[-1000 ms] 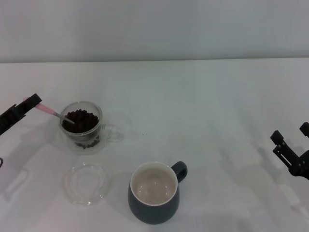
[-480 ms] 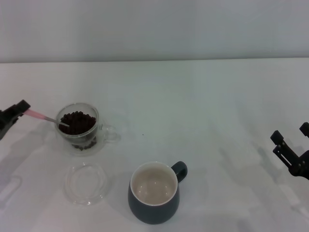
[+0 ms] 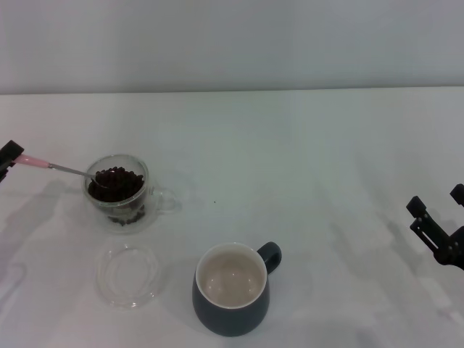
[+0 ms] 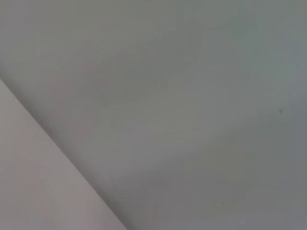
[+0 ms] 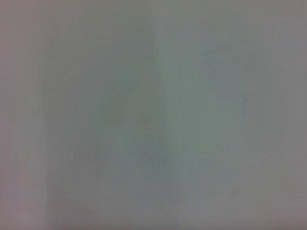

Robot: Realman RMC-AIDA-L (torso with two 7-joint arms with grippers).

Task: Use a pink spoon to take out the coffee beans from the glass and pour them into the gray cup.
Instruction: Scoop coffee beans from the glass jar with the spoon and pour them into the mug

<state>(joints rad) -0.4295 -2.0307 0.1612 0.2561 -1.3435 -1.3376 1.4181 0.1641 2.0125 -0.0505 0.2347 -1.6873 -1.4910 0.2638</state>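
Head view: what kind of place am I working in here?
Probably a lab test bench: a bare white table against a plain wall, holding only the glass of coffee beans, the gray cup and a clear disc.

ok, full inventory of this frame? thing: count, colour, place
Small clear double-walled glass: 1, clear, table's left part.
Coffee beans: many, dark brown, in the glass.
Pink-handled metal teaspoon: 1, pink and silver, bowl in the beans, handle toward the left edge.
Flat round glass disc: 1, clear, nearer the robot than the glass.
Rounded blue-gray ceramic mug: 1, cream inside, front centre, no beans visible.
White table: 1.
Left pincer: 1, black, left edge, holding the handle's end.
Right pincer: 1, black, right edge, idle.
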